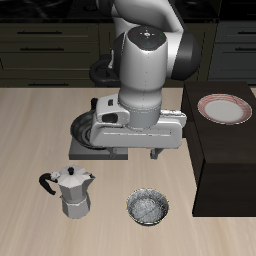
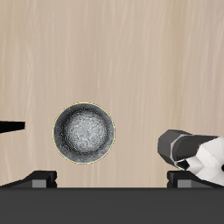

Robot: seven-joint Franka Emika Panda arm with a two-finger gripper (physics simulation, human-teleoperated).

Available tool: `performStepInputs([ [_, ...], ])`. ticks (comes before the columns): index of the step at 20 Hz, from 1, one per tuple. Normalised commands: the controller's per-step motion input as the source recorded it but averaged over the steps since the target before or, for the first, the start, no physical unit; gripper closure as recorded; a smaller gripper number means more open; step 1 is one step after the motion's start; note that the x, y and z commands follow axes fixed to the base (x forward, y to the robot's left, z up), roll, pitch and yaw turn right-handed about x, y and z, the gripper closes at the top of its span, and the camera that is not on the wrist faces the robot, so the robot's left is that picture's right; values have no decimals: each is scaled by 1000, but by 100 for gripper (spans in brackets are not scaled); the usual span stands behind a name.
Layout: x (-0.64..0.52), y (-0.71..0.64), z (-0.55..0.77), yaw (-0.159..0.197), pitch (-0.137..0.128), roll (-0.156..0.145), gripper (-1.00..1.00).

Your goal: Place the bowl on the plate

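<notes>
Approach step: end effector (image 2: 109, 179) hangs above the desk (image 2: 131, 61), fingers apart and empty; the bowl (image 2: 84, 133) sits below it, just ahead of the fingertips, untouched; next move likely calls for descent over its rim; the plate (image 1: 224, 109) lies well apart on a dark raised block (image 1: 220, 165); a moka pot (image 1: 70, 192) stands near the bowl, bare wood around it.
</notes>
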Motion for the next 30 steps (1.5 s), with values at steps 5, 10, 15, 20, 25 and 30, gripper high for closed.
performStepInputs([
  [5, 15, 22, -201, -1, 18, 1, -100],
  [10, 75, -62, -273, 12, 24, -10, -100],
  [15, 30, 14, -194, 2, 14, 5, -100],
  [20, 42, -12, -152, 11, 12, -10, -100],
  [25, 19, 36, -240, 11, 24, 9, -100],
  [30, -20, 1, -179, 10, 22, 13, -100],
])
